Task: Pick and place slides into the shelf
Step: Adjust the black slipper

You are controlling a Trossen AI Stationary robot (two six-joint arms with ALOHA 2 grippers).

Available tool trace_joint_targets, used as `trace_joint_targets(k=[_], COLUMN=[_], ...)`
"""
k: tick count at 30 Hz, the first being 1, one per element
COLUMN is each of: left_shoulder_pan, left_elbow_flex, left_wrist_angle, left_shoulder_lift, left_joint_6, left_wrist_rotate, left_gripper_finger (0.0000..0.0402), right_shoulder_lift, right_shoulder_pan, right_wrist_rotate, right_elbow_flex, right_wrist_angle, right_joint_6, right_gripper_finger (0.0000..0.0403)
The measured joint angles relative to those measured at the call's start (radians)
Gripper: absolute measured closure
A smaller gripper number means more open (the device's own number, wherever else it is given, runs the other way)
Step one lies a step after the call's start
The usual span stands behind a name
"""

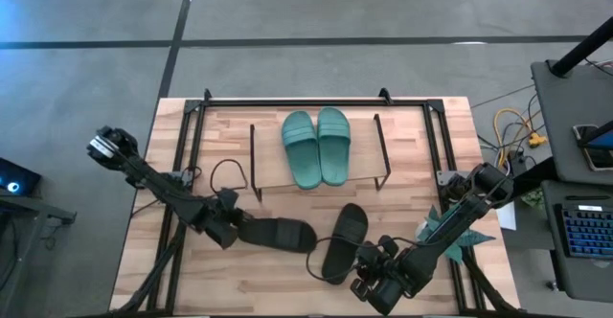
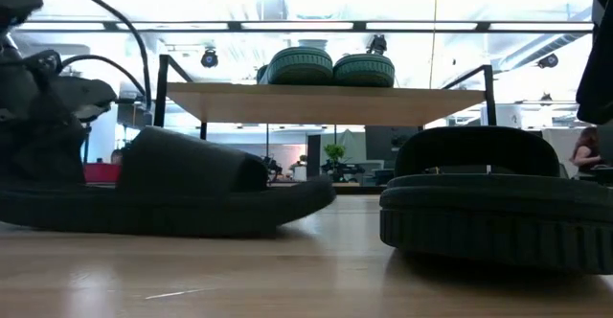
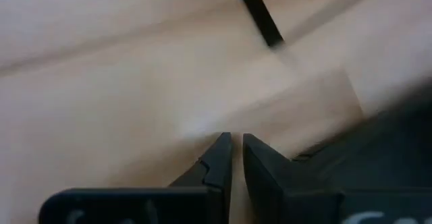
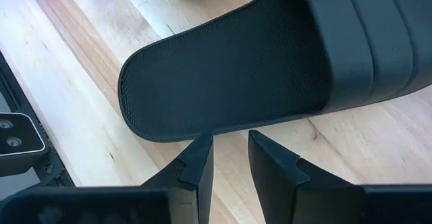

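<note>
Left gripper point(image 1: 228, 230) sits at the heel of one black slide point(image 1: 278, 233), fingers nearly together with only a slim gap, gripping nothing. Right gripper point(image 4: 229, 158) hovers just off the other black slide point(image 4: 270, 55), narrowly parted and empty. Both teal-green slides point(image 1: 317, 147) lie side by side on the shelf point(image 1: 278, 176) top board.

Far legs of the shelf point(image 2: 326, 102) (low view) behind both black slides point(image 2: 172, 195).
</note>
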Motion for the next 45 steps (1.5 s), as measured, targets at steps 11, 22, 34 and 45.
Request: trace_joint_targets(k=[11,22,34,45], left_shoulder_pan=[-0.017,-0.022,-0.015,0.058], left_elbow_flex=[0.099,0.363,0.387,0.372], left_wrist_angle=[0.379,0.453,0.346,0.267], left_shoulder_lift=[0.164,0.455,0.405,0.332], left_joint_6=[0.150,0.286,0.311,0.339], left_wrist_rotate=[0.033,0.105,0.019,-0.047], left_gripper_finger=[0.0380,0.0380,0.0380,0.0380], right_shoulder_lift=[0.000,0.000,0.000,0.000], right_shoulder_pan=[0.000,0.000,-0.006,-0.100], right_wrist_rotate=[0.000,-0.003,-0.077,-0.197], right_elbow_flex=[0.000,0.000,-0.024,-0.185], right_wrist_angle=[-0.002,-0.001,-0.129,-0.088], right_joint_6=[-0.027,-0.022,0.244,0.335], right_gripper_finger=[0.0321,0.0321,0.0330,0.0335])
